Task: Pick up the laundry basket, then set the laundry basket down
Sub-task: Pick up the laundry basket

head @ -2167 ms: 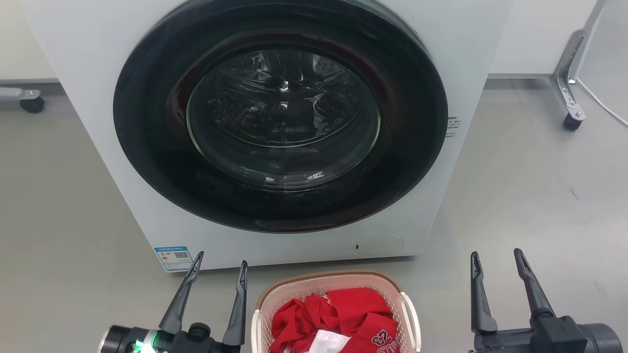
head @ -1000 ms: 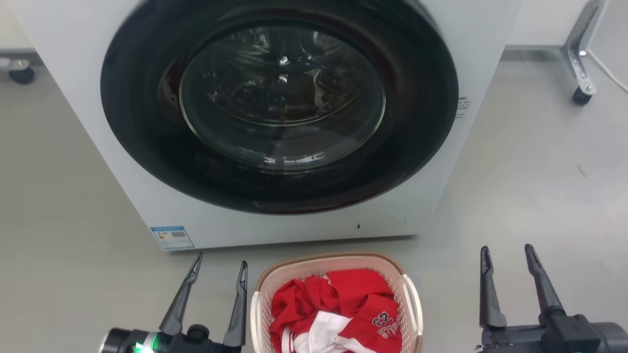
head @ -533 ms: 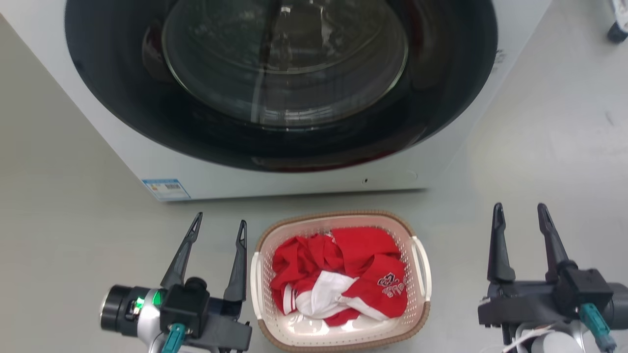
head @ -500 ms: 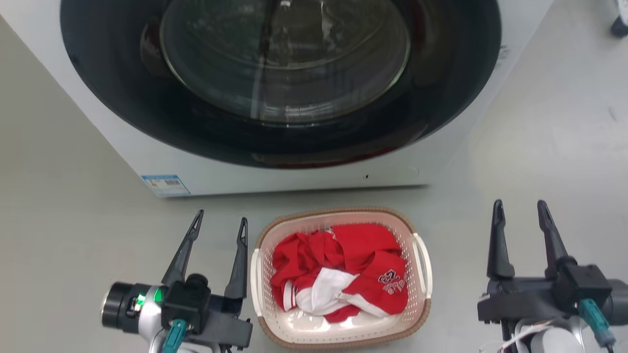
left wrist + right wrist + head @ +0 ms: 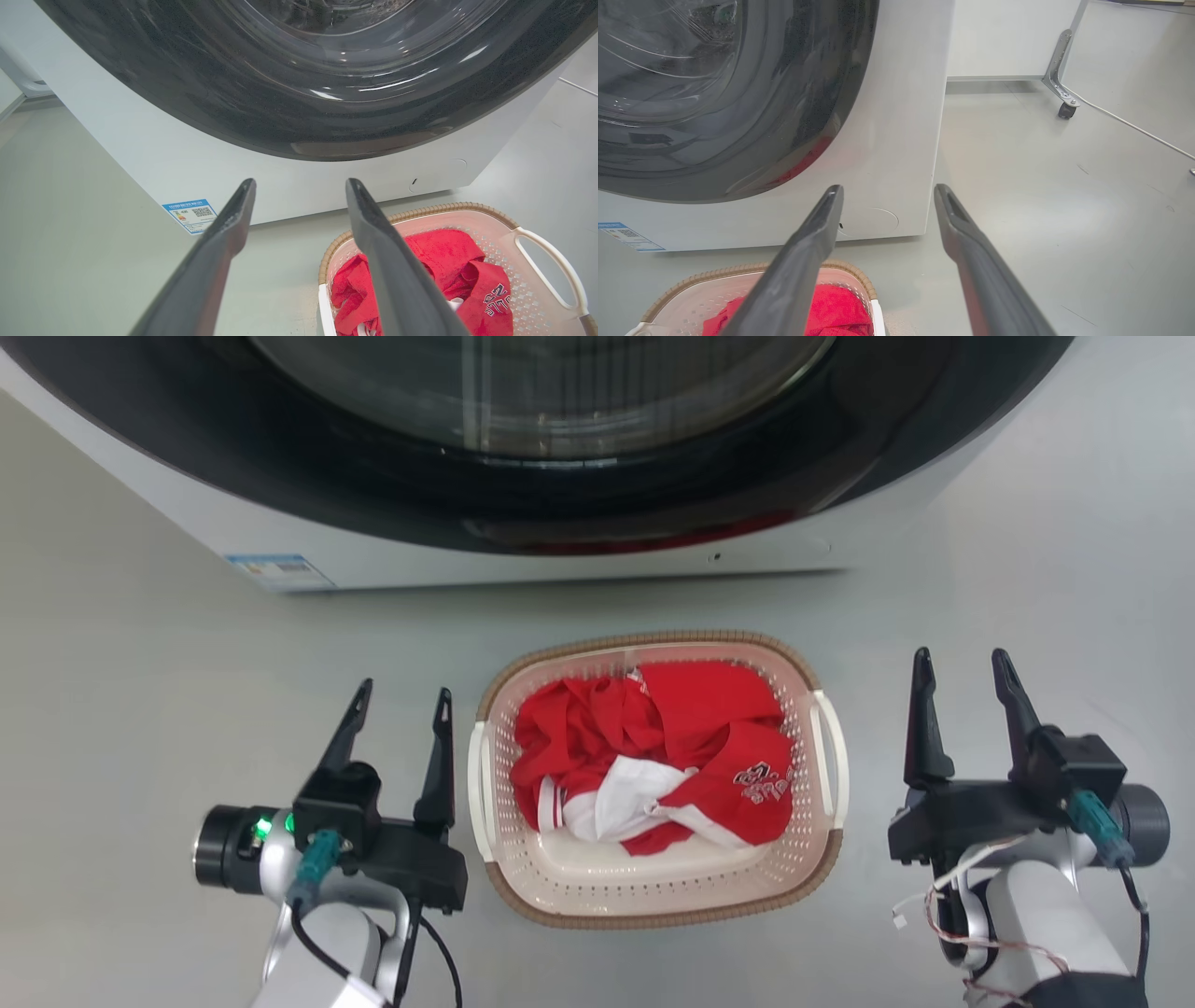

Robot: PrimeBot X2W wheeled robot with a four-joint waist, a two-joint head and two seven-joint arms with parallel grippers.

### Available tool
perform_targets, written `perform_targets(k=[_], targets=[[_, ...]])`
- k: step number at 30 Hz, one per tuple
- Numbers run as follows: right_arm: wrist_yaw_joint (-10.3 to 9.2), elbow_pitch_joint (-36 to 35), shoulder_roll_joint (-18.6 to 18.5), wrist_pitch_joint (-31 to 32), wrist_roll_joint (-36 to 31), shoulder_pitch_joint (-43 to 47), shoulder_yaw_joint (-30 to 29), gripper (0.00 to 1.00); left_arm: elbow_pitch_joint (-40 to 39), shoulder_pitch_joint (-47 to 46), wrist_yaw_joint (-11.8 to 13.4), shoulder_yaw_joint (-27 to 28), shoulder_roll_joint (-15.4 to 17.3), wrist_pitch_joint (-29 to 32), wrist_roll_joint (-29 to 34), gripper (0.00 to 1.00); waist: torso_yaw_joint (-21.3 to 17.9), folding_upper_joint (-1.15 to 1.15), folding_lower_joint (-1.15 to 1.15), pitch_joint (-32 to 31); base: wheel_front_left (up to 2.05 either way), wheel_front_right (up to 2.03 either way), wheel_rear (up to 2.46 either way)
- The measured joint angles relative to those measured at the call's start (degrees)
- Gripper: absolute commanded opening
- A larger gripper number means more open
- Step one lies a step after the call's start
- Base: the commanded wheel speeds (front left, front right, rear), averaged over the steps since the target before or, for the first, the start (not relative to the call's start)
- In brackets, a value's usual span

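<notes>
Grey floor (image 5: 121, 691) w/ laundry basket (image 5: 653, 882) btw left gripper (image 5: 405, 687) & right gripper (image 5: 961, 653), both spread, empty; washer (image 5: 560, 560) behind.

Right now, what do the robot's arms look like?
The left gripper and right gripper each have two long dark jaws, a black block, a teal plug and a pale forearm. The left has a green light; the right, thin wires.

head cam: up high, tipped almost straight down at the floor (image 5: 140, 663), basket (image 5: 653, 919) in the middle, bottom strip of the washer (image 5: 560, 565) up top
left wrist cam: low and close, facing the washer front between its own fingers (image 5: 229, 238) (basket lower right)
right wrist cam: low too, facing the washer's right corner, basket lower left
shared: all three catch the basket, washer bottom, blue sticker (image 5: 278, 571)
</notes>
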Motion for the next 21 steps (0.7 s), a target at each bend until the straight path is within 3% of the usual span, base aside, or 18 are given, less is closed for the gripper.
perform_targets(k=[21], targets=[[0.07,15.83,-0.43,0.37,2.86,-15.12,4.31,1.0,15.37,-12.17,-0.53,-1.35,-0.85,0.65,-4.94,1.0,-1.17,0.0,-0.01,16.98,0.0,0.0,0.0]])
